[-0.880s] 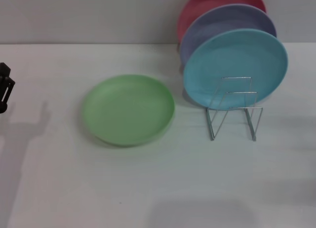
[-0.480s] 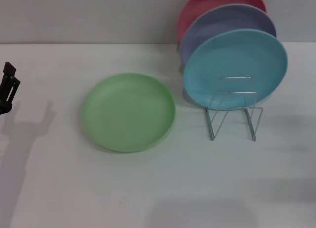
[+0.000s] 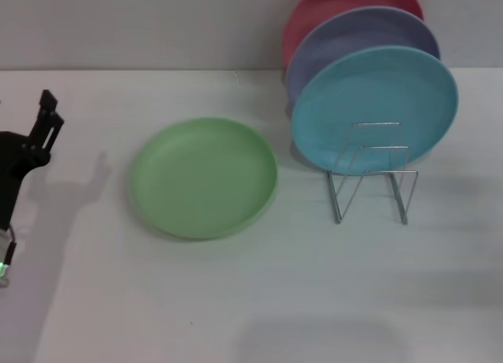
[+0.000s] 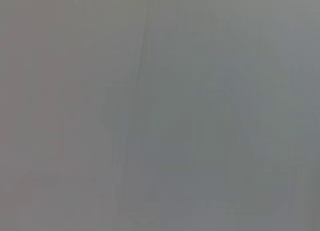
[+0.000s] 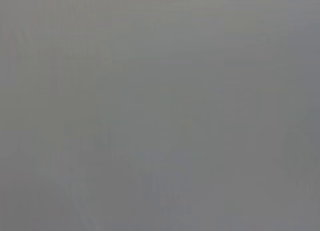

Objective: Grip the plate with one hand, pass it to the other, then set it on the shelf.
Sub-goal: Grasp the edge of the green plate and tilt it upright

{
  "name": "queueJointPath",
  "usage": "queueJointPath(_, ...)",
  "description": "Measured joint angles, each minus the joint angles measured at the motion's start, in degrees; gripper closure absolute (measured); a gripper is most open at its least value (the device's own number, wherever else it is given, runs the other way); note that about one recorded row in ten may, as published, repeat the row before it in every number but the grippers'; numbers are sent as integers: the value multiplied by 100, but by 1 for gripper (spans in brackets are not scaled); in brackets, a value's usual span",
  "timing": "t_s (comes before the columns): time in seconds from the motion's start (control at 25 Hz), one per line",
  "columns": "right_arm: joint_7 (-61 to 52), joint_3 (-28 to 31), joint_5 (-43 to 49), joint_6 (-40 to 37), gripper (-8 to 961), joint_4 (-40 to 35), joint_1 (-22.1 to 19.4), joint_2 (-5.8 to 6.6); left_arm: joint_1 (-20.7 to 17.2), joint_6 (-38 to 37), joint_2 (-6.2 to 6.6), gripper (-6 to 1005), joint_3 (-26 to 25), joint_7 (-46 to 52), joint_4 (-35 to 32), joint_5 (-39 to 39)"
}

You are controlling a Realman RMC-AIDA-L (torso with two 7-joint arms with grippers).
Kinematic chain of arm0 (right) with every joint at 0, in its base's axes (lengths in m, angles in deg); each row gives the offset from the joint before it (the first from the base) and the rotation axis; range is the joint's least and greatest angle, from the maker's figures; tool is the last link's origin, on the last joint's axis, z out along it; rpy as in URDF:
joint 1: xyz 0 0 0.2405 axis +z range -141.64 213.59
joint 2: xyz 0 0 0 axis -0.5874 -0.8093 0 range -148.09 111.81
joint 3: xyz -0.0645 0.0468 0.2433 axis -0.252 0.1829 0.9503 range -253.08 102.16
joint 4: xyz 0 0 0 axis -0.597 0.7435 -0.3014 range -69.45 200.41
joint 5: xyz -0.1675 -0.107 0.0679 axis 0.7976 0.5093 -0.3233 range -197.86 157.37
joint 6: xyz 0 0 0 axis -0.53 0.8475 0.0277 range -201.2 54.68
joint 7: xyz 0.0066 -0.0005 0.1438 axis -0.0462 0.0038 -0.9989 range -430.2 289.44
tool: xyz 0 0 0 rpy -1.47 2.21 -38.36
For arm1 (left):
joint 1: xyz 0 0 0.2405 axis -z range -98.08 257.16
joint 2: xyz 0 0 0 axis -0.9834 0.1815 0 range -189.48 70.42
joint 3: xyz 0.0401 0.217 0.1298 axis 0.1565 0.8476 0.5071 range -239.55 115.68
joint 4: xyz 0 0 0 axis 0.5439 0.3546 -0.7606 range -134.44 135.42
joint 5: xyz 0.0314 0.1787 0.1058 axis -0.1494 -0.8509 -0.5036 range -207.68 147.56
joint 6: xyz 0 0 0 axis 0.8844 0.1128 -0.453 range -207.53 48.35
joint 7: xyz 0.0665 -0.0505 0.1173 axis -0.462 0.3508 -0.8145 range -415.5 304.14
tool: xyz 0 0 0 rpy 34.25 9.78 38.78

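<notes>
The light green plate lay flat on the white table, just left of the wire shelf, which held the sky-blue plate. The left gripper was at the table's left edge, apart from the plate; its claw was wide open.

We see a staged test setup: a bare white desk, plain grey wall, plastic plates in a wire rack.
</notes>
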Motion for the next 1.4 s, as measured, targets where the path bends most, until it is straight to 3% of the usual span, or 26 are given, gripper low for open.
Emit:
queueJointPath(0.28, -5, 0, 4, 265, 489, -31, 62, 6, 84, 353, 119, 154, -81, -15, 366, 1)
queueJointPath(0.36, -4, 0, 4, 332, 489, -32, 75, 6, 212, 1189, 383, 154, -365, -27, 803, 3)
queueJointPath(0.48, 38, 0, 4, 456, 490, -34, 96, 5, 268, 1675, 636, 154, -515, -110, 1158, -6)
queueJointPath(0.52, 38, 0, 4, 456, 490, -34, 96, 5, 278, 2007, 798, 154, -683, -273, 1438, -64)
queueJointPath(0.64, 50, 11, 4, 499, 490, -34, 102, 3, 186, 2823, 1023, 154, -1314, -807, 2112, -306)
queueJointPath(0.68, 51, 17, 4, 502, 490, -34, 102, 3, 53, 3392, 1094, 154, -1799, -1146, 2499, -513)
queueJointPath(0.76, 52, 26, 4, 514, 490, -34, 102, 3, -143, 3999, 1123, 154, -2362, -1459, 2973, -802)
queueJointPath(0.8, 55, 33, -4, 550, 490, -33, 103, 3, -458, 4869, 1094, 154, -3134, -1873, 3633, -1272)
queueJointPath(0.84, 55, 33, -4, 550, 490, -33, 103, 3, -458, 4869, 1094, 154, -3134, -1873, 3633, -1272)
queueJointPath(0.92, 61, 36, -12, 593, 490, -34, 113, 3, -817, 5798, 905, 154, -3993, -2273, 4330, -1778)
queueJointPath(0.96, 63, 37, -16, 612, 490, -33, 118, 1, -941, 6164, 762, 154, -4352, -2453, 4607, -1989)
queueJointPath(1.0, 64, 40, -21, 625, 490, -33, 126, -6, -1161, 6836, 433, 154, -5025, -2886, 5093, -2394)
queueJointPath(1.04, 64, 40, -21, 625, 489, -33, 126, -6, -1161, 6836, 433, 154, -5025, -2886, 5093, -2394)
queueJointPath(1.12, 65, 42, -23, 626, 489, -31, 130, -10, -1304, 7474, 87, 154, -5565, -3414, 5489, -2716)
queueJointPath(1.16, 65, 43, -23, 629, 489, -23, 131, -12, -1339, 7721, 16, 154, -5692, -3588, 5622, -2786)
queueJointPath(1.2, 65, 44, -23, 634, 489, -5, 136, -12, -1346, 8158, 14, 154, -5777, -3681, 5838, -2783)
queueJointPath(1.4, 65, 43, -31, 637, 489, -6, 137, -19, -1314, 8806, 28, 154, -5955, -3633, 6057, -2767)
